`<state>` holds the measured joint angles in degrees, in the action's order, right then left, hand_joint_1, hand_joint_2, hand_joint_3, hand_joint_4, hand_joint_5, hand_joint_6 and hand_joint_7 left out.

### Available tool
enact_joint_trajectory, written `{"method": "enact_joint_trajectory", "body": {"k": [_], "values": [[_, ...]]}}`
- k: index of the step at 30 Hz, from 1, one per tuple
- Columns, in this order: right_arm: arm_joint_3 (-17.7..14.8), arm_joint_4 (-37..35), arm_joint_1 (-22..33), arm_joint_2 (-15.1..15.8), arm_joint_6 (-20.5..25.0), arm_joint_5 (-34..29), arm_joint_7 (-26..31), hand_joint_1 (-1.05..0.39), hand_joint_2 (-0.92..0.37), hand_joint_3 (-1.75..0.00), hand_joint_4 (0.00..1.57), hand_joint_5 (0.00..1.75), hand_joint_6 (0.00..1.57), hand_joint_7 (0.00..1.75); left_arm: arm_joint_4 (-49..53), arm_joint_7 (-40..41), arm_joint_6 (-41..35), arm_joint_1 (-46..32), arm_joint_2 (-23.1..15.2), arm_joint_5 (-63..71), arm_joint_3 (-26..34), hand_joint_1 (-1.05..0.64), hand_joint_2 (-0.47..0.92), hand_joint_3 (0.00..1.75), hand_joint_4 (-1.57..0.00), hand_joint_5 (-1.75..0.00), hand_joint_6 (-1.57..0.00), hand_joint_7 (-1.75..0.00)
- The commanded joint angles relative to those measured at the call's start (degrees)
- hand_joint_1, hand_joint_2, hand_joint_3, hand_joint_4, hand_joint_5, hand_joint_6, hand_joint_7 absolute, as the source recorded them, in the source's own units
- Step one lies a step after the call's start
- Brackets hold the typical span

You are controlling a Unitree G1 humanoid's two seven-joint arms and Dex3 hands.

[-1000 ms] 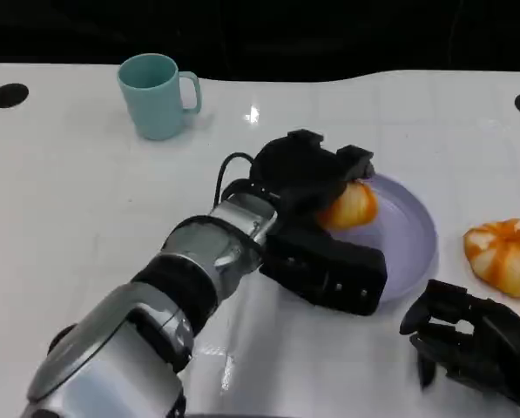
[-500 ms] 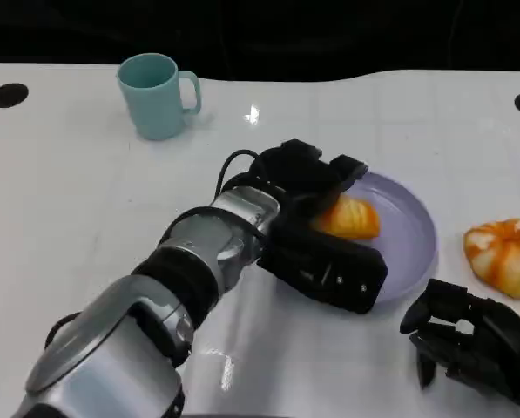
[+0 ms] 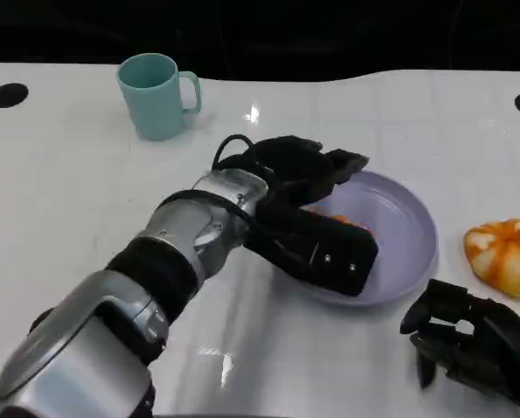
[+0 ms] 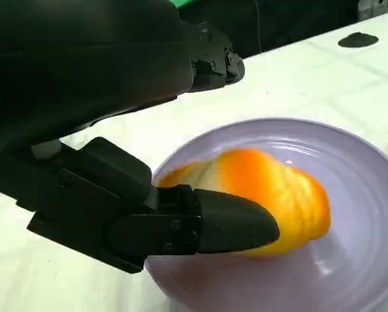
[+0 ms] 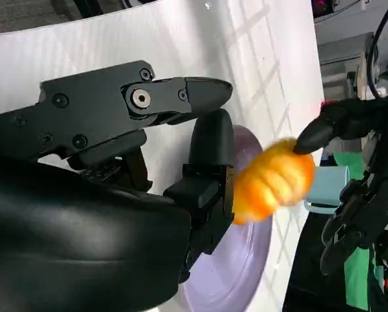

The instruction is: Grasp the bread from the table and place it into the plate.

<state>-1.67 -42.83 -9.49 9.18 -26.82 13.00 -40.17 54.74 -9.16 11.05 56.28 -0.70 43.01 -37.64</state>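
- Head view first: the left hand [image 3: 307, 209] reaches out over the near rim of the lilac plate [image 3: 412, 228], and a sliver of orange bread [image 3: 351, 225] peeks from under its fingers.
- Compared with a second ago the bread has dropped. Then it was held up at the hand's far side, above the plate's edge; half a second ago it was lower; now it is almost hidden beneath the hand, down in the dish.
- From the left wrist view, the bread [image 4: 271, 195] lies on the floor of the plate [image 4: 369, 214], with one black fingertip [image 4: 236, 221] against its near side and the upper fingers lifted clear above it. I'd say the hand is loosening its hold. Whether it has fully let go I cannot tell.
- My reading: the placing is all but done. What remains is for the arm to draw back without dragging the bread over the rim.
- The right hand [image 3: 473, 344] hangs low at the near corner of the bench [image 3: 68, 192], fingers curled in with nothing in them.
- Also on the bench: a second orange bread piece [image 3: 505, 252] just beyond the plate on the right, and a teal mug [image 3: 155, 94] well apart at the far left.
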Motion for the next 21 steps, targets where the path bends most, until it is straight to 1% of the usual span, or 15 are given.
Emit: {"method": "enact_joint_trajectory", "body": {"k": [1, 11, 15, 18, 21], "values": [[0.0, -1.6, 1.1, 0.8, 1.4, -1.4, 0.5, -0.54, -0.92, -0.25, 0.72, 1.75, 0.67, 1.43, -4.0, -4.9, -1.5, -1.2, -2.4, -1.6, 1.1, -1.05, 0.92, 0.58, 0.00, 0.00, 0.00, 0.00], [-0.1, -0.9, 1.4, 0.7, 2.1, -1.0, 0.5, -0.55, -0.92, -0.24, 0.70, 1.75, 0.68, 1.41, -13.5, -8.6, -2.9, -4.5, -6.3, -2.4, 2.2, -1.05, 0.92, 0.56, 0.00, 0.00, 0.00, 0.00], [-0.1, -0.9, 1.4, 0.7, 2.2, -1.0, 0.5, -0.55, -0.92, -0.24, 0.70, 1.75, 0.68, 1.41, -15.0, -9.2, -3.3, -5.1, -6.7, -2.3, 2.5, -1.05, 0.92, 0.56, 0.00, 0.00, 0.00, 0.00], [0.0, -0.4, 1.5, 0.8, 2.2, -1.2, 0.5, -0.54, -0.92, -0.25, 0.69, 1.75, 0.68, 1.41, -20.9, -9.2, -1.9, -9.4, -9.9, -5.2, 5.6, -1.05, 0.92, 0.56, 0.00, 0.00, 0.00, 0.00], [0.1, -0.3, 1.5, 0.9, 2.4, -1.2, 0.5, -0.54, -0.92, -0.25, 0.69, 1.75, 0.67, 1.41, -23.9, -7.5, 2.1, -14.3, -11.6, -10.1, 9.4, -1.05, 0.92, 0.53, -0.01, -0.01, -0.02, -0.01]]}}
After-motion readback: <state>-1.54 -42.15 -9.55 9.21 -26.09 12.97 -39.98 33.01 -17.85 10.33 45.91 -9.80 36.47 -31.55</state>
